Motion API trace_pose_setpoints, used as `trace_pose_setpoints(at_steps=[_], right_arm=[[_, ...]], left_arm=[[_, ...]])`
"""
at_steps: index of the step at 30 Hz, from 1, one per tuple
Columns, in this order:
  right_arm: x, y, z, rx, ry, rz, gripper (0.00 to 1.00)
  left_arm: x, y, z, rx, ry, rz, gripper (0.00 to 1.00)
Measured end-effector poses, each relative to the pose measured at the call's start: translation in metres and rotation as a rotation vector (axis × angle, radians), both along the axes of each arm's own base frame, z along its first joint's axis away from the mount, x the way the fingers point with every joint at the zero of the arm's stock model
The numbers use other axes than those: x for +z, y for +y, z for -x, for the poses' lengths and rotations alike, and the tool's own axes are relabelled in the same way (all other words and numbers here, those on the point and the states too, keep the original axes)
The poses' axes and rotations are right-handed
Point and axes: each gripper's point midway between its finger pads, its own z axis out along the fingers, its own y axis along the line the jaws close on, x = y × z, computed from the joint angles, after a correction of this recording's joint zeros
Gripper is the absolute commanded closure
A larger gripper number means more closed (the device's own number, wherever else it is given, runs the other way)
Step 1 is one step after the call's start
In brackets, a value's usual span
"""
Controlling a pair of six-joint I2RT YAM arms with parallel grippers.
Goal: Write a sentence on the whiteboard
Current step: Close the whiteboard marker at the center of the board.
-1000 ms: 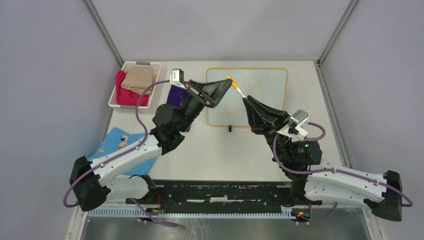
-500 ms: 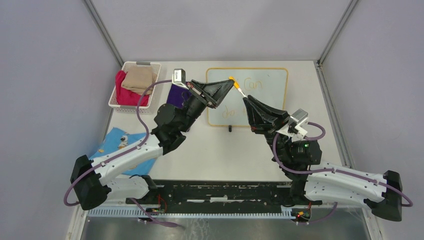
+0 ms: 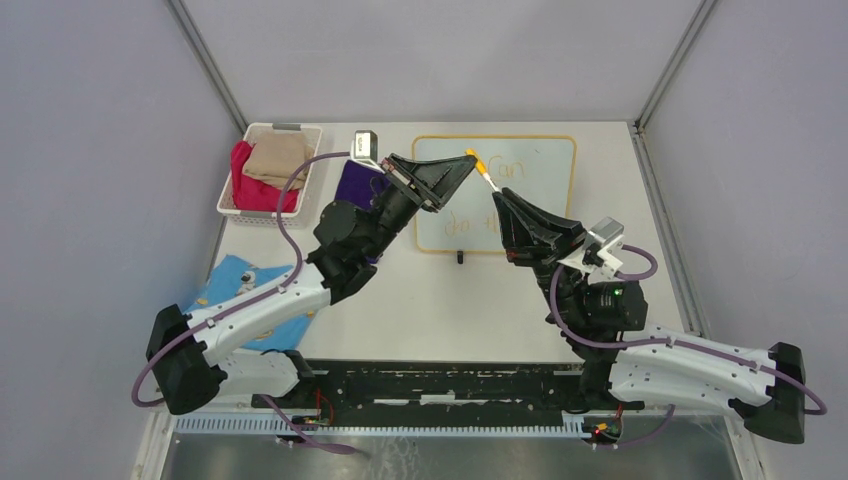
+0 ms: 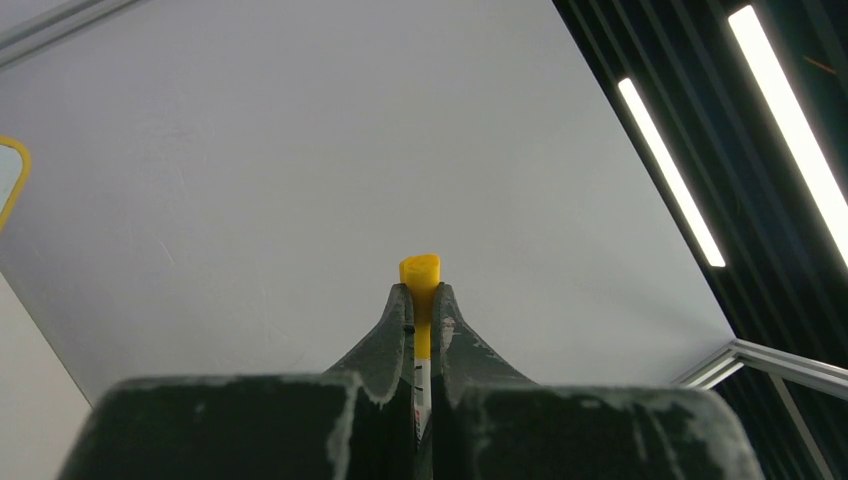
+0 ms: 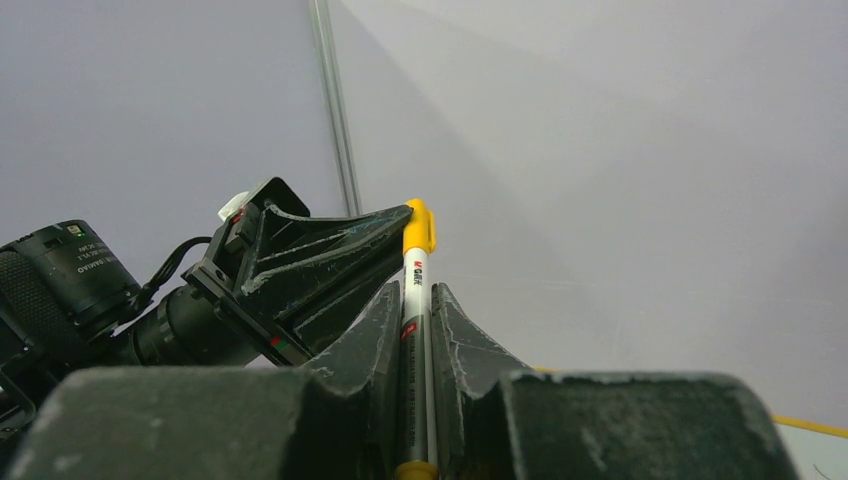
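The whiteboard lies flat at the back centre of the table. The orange sentence shows as "Can" above and "do" below; the arms hide the rest. A white marker with a yellow cap is held in the air above the board between both grippers. My left gripper is shut on the cap, which also shows in the left wrist view. My right gripper is shut on the marker's white barrel. The right wrist view shows the left gripper's fingers at the cap.
A white basket with red and tan cloths stands at the back left. A purple object lies beside the board under the left arm. A blue printed cloth lies at the left. A small black foot sits at the board's near edge.
Both grippers and the marker between them have shifted a little to the right. Both stay shut on it, the cap still on the barrel.
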Motion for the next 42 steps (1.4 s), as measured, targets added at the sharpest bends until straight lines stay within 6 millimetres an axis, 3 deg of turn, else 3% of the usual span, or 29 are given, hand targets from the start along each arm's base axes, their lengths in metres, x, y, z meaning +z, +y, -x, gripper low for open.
trace_pose_setpoints(at_steps=[36,42], right_arm=[[0.013,-0.002,0.001,0.001,-0.006,-0.028,1.0],[0.015,0.0,0.005,0.026,-0.017,-0.022,1.0]], left_arm=[[0.013,-0.004,0.008,0.035,-0.01,0.033,0.98],[0.016,0.001,0.014,0.047,-0.022,0.031,0.85]])
